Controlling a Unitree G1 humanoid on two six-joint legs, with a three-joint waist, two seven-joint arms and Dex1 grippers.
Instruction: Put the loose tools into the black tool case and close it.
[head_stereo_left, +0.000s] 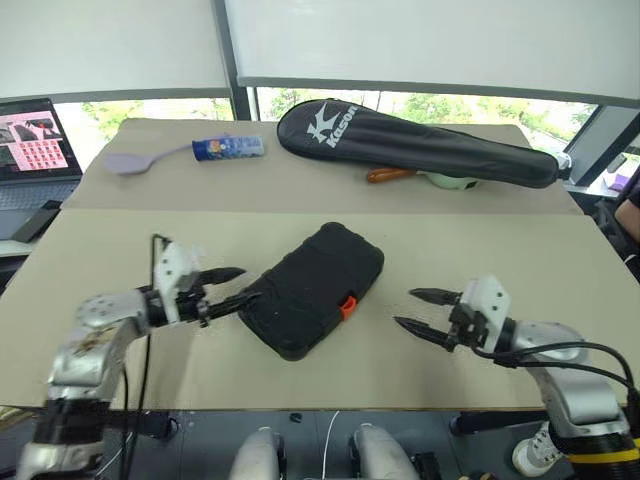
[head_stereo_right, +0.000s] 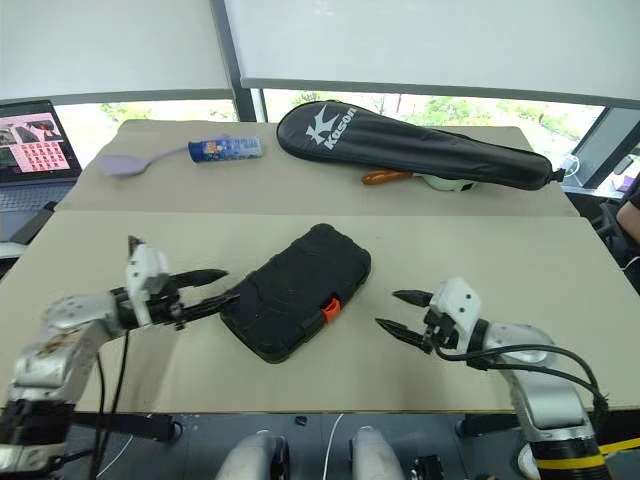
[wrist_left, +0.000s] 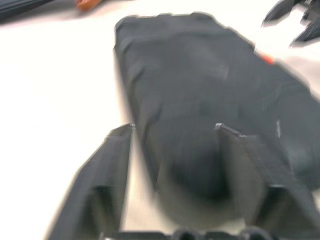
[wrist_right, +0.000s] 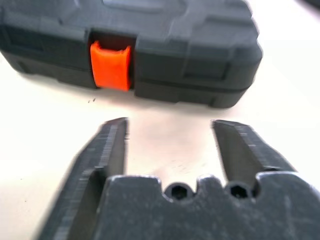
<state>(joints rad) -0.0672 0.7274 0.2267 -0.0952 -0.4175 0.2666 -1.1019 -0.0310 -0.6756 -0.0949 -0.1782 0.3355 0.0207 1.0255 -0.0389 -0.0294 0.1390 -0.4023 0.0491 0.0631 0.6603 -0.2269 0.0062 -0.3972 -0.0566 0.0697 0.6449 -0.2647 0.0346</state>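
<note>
Two grippers are flanking the black tool case (head_stereo_left: 313, 290), which is lying closed and slantwise on the near part of the tan table (head_stereo_left: 120, 230), its orange latch (head_stereo_left: 348, 306) facing the robot's right. The left gripper (head_stereo_left: 236, 287) is reaching in level from the left with its fingers spread apart and nothing between them; the lower fingertip is sitting right at the case's near-left end, though whether it is touching cannot be told. In the left wrist view the case is stretching away just past those parted fingers (wrist_left: 107, 175). The right gripper (head_stereo_left: 420, 309) is hanging a little apart from the case on the latch side, its fingers also standing wide and empty, pointing toward the latch. Farther back on the table a long black racket bag (head_stereo_left: 420, 142) is lying, with an orange handle (head_stereo_left: 388, 174) poking out from under it; toward the far left a lilac spoon (head_stereo_left: 135, 160) is resting beside a blue tube (head_stereo_left: 228, 148). A laptop (head_stereo_left: 35, 145) is sitting off the table's left edge
</note>
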